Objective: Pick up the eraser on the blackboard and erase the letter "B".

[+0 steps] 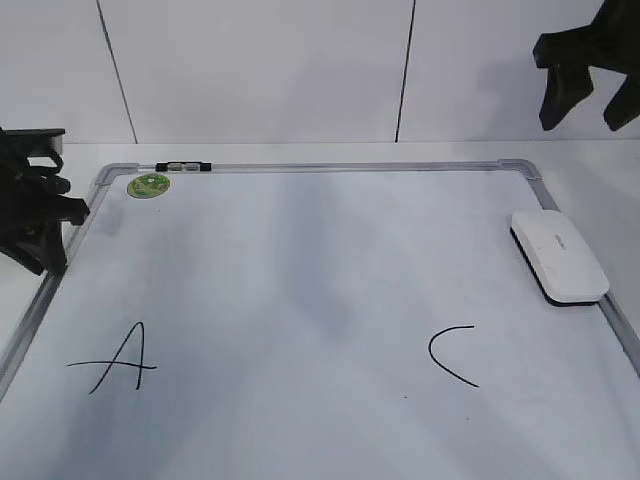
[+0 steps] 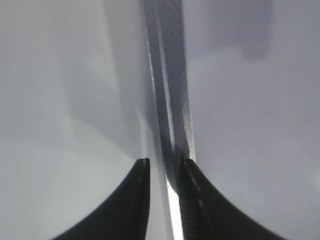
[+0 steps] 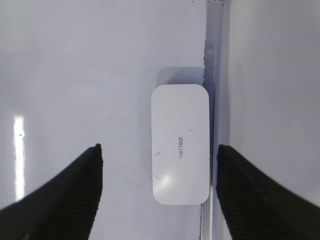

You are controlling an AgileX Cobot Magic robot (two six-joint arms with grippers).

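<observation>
The eraser [image 1: 559, 256] lies flat on the blackboard [image 1: 300, 300] against its right frame rail, near the table's far right corner, with nothing gripping it. In the right wrist view the eraser [image 3: 180, 144] sits between the spread fingers of the right gripper [image 3: 159, 155], which hangs above it without touching. The left gripper [image 2: 164, 167] hovers over the board's left frame rail [image 2: 167, 100] at the table's left edge, its fingers [image 2: 137, 200] slightly apart and holding nothing. Only a handwritten "A" [image 1: 118, 360] and "C" [image 1: 452, 355] show on the board.
</observation>
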